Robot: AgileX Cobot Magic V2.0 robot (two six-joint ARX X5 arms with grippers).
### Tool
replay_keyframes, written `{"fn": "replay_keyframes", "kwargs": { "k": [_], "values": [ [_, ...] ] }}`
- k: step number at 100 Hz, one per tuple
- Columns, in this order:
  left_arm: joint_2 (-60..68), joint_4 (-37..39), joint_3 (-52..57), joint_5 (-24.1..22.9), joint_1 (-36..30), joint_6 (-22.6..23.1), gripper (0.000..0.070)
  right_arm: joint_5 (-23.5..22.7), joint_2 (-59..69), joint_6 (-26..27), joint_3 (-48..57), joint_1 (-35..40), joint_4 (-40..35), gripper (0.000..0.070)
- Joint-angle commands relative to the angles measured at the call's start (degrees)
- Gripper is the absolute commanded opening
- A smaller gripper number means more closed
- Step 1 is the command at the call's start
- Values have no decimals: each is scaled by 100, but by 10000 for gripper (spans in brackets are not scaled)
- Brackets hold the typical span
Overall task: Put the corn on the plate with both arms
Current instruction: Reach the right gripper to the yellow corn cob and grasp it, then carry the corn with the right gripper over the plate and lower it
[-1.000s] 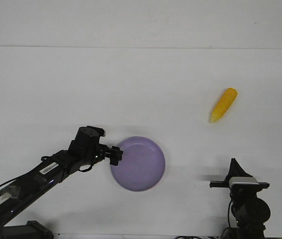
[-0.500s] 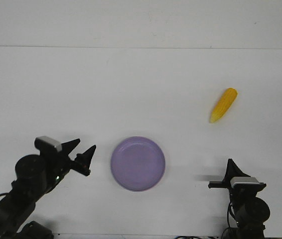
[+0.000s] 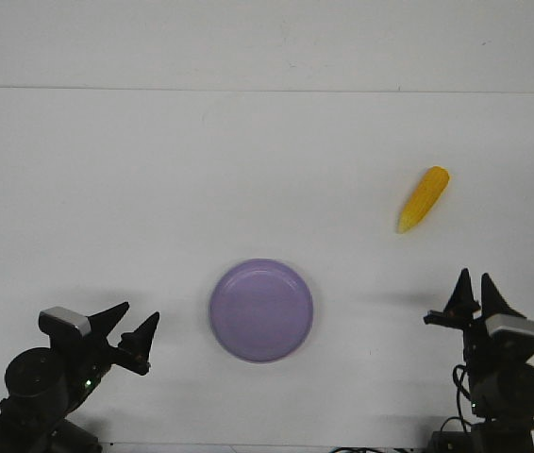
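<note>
The corn (image 3: 423,199) lies on the white counter (image 3: 154,170) at far right, long axis diagonal, pale tip toward the lavender plate (image 3: 261,310). Left gripper (image 3: 131,332) and right gripper (image 3: 475,293) stand apart-fingered, empty.

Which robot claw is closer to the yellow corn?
The right gripper, at the table's near right. The corn lies on that same side, just beyond it, while the left gripper sits far across, past the plate.

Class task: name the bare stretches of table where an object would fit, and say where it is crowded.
Free: the whole far-left table beyond the plate, and between plate and corn. Crowded only at the near corners, by the left gripper and right gripper.
</note>
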Motion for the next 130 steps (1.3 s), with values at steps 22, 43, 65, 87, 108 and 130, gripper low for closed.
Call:
{"fn": "replay_keyframes", "kwargs": {
  "k": [22,43,65,87,108,130],
  "values": [
    [20,42,63,-33,-22,37,428,-79,4478,-125,2903,-46,-1272,527],
    [20,22,63,-31,-22,39,428,-98,7259,-103,5071,-221,-2424,548],
    [20,-15,63,-28,-22,35,427,-83,8896,210,6363,-267,-2817,548],
    [20,-61,63,-28,-22,31,427,79,9543,302,6642,-267,-2684,546],
    [17,-61,63,-28,-22,33,423,179,9637,295,6642,-275,-2603,183],
    [20,-59,63,-31,-22,35,423,131,9506,247,6776,-278,-2920,144]
  ]
}}
